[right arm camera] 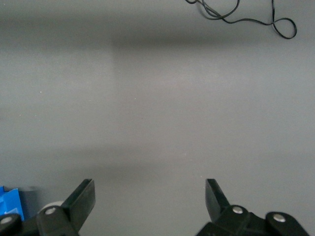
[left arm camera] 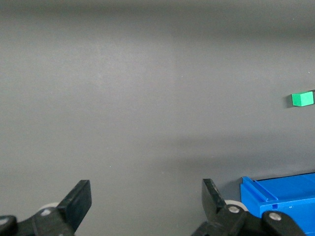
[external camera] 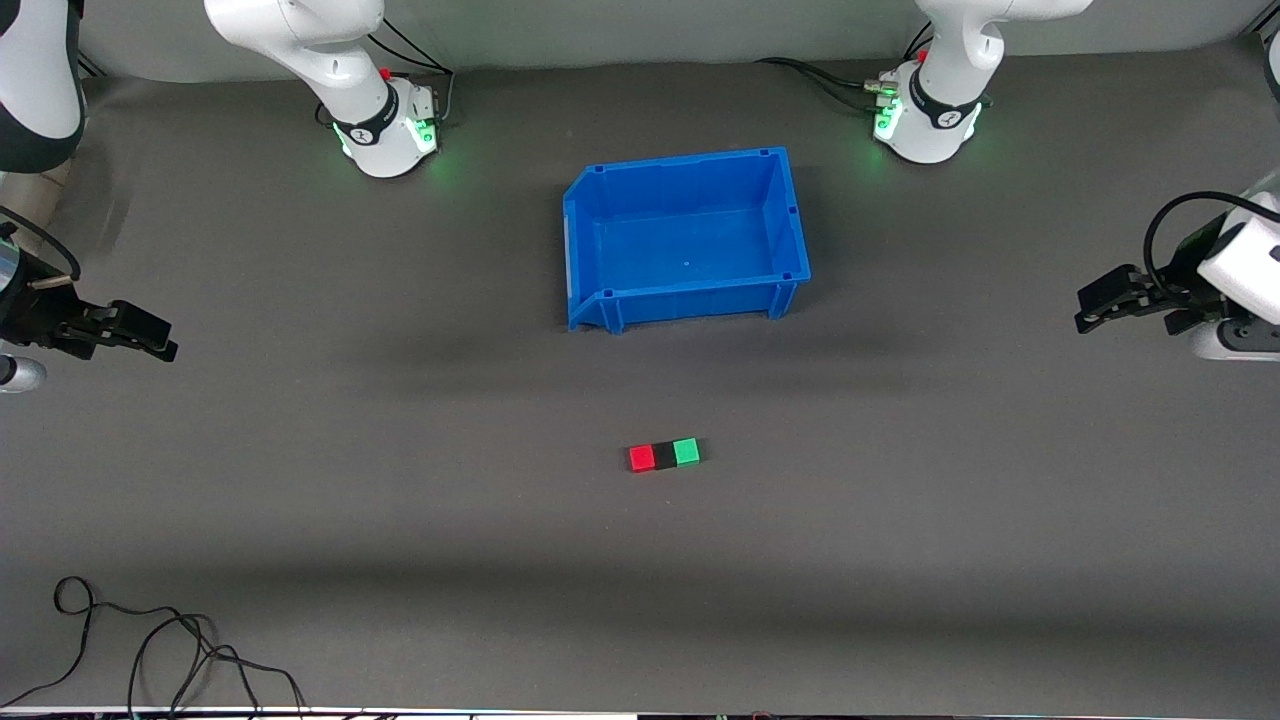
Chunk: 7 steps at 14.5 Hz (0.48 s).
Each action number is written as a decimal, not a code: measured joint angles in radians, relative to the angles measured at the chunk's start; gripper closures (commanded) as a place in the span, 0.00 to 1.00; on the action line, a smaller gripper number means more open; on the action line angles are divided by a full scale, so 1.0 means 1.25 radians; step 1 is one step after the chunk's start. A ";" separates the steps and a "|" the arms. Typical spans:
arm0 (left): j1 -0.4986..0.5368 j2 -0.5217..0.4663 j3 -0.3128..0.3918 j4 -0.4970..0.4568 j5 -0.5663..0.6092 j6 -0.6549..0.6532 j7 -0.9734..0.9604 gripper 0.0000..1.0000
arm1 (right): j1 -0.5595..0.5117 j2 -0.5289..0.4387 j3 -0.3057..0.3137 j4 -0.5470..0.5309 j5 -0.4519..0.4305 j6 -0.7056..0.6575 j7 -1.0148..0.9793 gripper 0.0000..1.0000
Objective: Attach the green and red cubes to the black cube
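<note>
The red cube [external camera: 641, 458], the black cube [external camera: 664, 455] and the green cube [external camera: 686, 452] sit touching in one row on the grey table, black in the middle, nearer the front camera than the blue bin. The green cube also shows at the edge of the left wrist view [left arm camera: 302, 99]. My left gripper [external camera: 1088, 308] is open and empty over the left arm's end of the table, its jaws wide apart in its wrist view [left arm camera: 146, 199]. My right gripper [external camera: 163, 338] is open and empty over the right arm's end [right arm camera: 150, 196].
An empty blue bin [external camera: 686, 300] stands between the arm bases and the cubes; its corner shows in the left wrist view [left arm camera: 280, 201] and the right wrist view [right arm camera: 9, 201]. A loose black cable [external camera: 150, 640] lies at the table's near corner on the right arm's side.
</note>
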 measured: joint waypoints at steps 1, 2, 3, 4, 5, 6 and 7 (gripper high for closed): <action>0.003 0.000 -0.004 0.000 0.000 0.000 0.000 0.00 | 0.000 0.002 0.002 -0.001 0.000 0.000 0.000 0.01; 0.004 0.000 -0.006 0.000 0.000 0.000 0.000 0.00 | 0.000 0.004 0.002 -0.001 0.000 0.000 0.000 0.01; 0.005 0.000 -0.007 0.000 0.000 0.000 0.000 0.00 | -0.001 0.004 0.002 -0.001 0.000 0.000 0.000 0.01; 0.006 0.000 -0.007 0.000 0.001 0.000 0.000 0.00 | -0.001 0.004 0.002 -0.001 0.000 0.000 0.000 0.01; 0.006 0.000 -0.007 0.000 0.006 0.000 0.000 0.00 | -0.001 0.004 0.002 -0.001 0.000 0.000 0.000 0.01; 0.006 0.000 -0.008 0.000 0.017 -0.001 0.000 0.00 | -0.001 0.004 0.003 -0.002 0.000 0.000 0.000 0.01; 0.006 0.000 -0.009 0.000 0.030 -0.004 0.000 0.00 | -0.001 0.001 0.003 -0.005 0.000 0.000 0.000 0.01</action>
